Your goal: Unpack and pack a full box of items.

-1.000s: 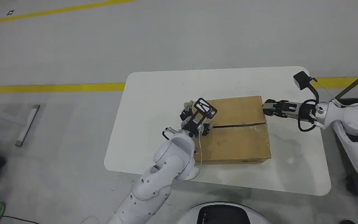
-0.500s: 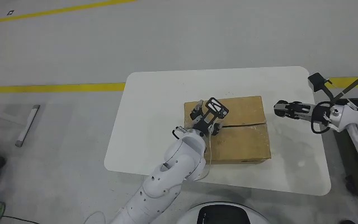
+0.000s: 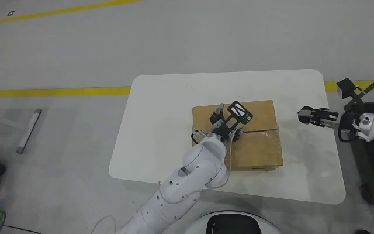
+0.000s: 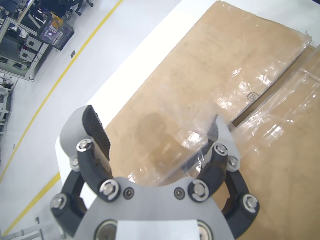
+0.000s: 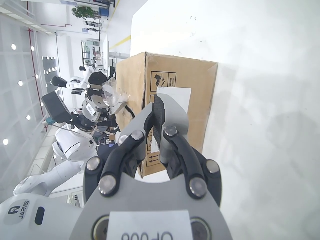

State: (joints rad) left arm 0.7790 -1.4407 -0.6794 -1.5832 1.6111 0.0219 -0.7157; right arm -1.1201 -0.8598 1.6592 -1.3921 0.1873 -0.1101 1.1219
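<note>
Top view: left gripper spread over box; right gripper pressed together, apart.

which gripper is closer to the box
Left. The left gripper is over the top of the box, by the flap seam. The right gripper is out beside the box's end, apart from it.

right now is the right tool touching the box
No, in the top view the right tool sits off the end of the box, with bare table between them.
</note>
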